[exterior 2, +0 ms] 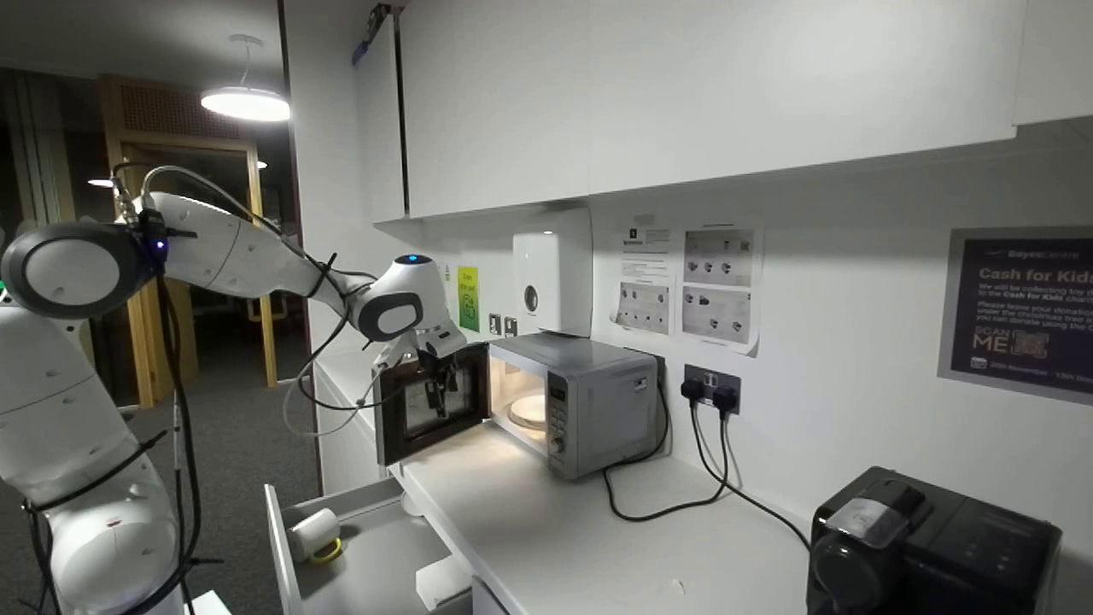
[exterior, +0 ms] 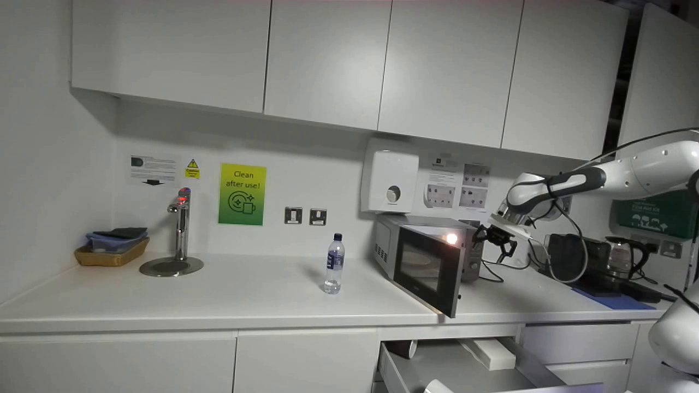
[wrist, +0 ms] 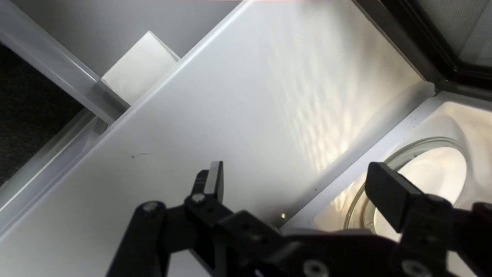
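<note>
A robot claw (wrist: 296, 179), fingers spread wide with nothing between them, hangs above a white counter (wrist: 230, 115) in front of a lit microwave (exterior 2: 602, 414). The microwave's door (exterior: 420, 267) already stands open, so the opening looks done. Inside, a pale round dish (wrist: 438, 171) sits on the glass turntable (wrist: 398, 157), not yet gripped. Below, a drawer (exterior 2: 376, 547) is pulled out, a white mug (exterior 2: 312, 534) lying in it.

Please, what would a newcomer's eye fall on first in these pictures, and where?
Probably the open microwave on the counter, lit inside, with a pale plate in it. Near its open front hangs the tool, jaws apart and empty. Below the counter, a pulled-out drawer holds a white, yellow-handled mug.
</note>
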Action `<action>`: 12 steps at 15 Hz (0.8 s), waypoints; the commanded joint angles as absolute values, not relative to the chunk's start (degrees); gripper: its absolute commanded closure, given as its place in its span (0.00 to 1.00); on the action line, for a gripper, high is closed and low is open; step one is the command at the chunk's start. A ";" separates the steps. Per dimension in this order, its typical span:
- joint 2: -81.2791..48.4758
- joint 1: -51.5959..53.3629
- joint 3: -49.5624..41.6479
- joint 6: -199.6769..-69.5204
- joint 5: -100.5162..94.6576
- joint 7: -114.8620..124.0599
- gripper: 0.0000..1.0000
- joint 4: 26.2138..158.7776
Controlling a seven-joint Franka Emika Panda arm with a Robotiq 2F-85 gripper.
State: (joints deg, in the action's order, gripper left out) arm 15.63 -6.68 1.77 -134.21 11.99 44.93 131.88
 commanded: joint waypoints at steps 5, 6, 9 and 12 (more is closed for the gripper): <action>19.74 -7.29 6.07 -144.25 6.10 64.77 0.00 137.89; 20.04 -7.43 6.44 -146.45 5.15 66.73 0.00 138.61; 20.65 -8.27 7.46 -152.79 2.16 72.28 0.00 140.48; 20.98 -8.60 7.75 -155.40 0.60 75.40 0.00 141.46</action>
State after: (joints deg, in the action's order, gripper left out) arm 18.58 -7.39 6.87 -152.79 2.29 72.16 138.98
